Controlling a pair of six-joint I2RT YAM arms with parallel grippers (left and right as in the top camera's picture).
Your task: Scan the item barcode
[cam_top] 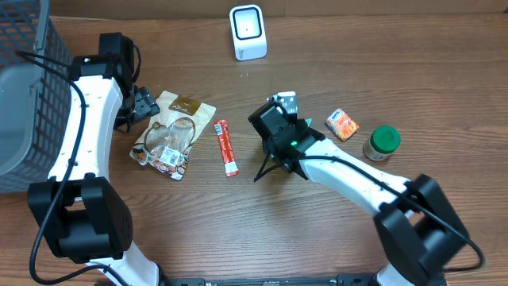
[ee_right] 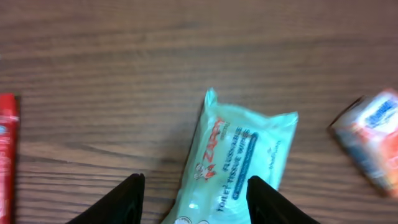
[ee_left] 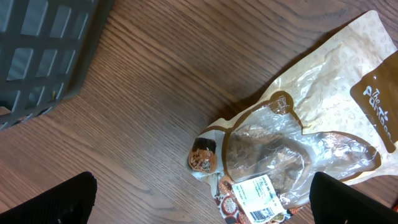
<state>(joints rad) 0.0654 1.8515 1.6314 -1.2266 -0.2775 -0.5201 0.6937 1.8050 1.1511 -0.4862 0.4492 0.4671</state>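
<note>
Straddling the green tissue pack, my right pincer stands about half open and grips nothing. The pack lies flat on the table between its fingers. Left pincer is wide open and empty over the snack bag.

Judgement: close across the pack's narrow width, then present its barcode to the scanner.

Barcode not seen. The pack's lower end is cut off, and in the overhead view my arm hides most of it.

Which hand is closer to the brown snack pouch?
Left. The left hand sits at the upper-left edge of the snack pouch; the right hand is far right of it, over the tissue pack.
</note>
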